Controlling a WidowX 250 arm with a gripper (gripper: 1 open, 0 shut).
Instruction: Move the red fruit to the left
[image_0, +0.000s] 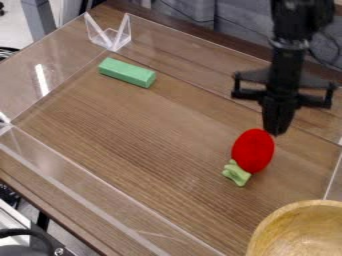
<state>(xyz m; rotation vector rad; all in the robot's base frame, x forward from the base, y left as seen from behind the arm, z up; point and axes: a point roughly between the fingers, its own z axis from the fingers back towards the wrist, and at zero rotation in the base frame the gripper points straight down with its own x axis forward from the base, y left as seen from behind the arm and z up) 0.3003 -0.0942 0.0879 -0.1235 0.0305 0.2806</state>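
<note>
The red fruit (253, 150) lies on the wooden tabletop at the right, its light-green stem (237, 175) pointing toward the front. My gripper (278, 126) hangs just above and slightly behind the fruit. Its black fingers are pressed together into one point and hold nothing. A small gap separates the fingertips from the fruit's top.
A flat green block (127, 72) lies at the back left. A clear acrylic wall (54, 75) rings the wooden surface, with a folded clear piece (110, 35) at the back. A wooden bowl (305, 232) sits at the front right corner.
</note>
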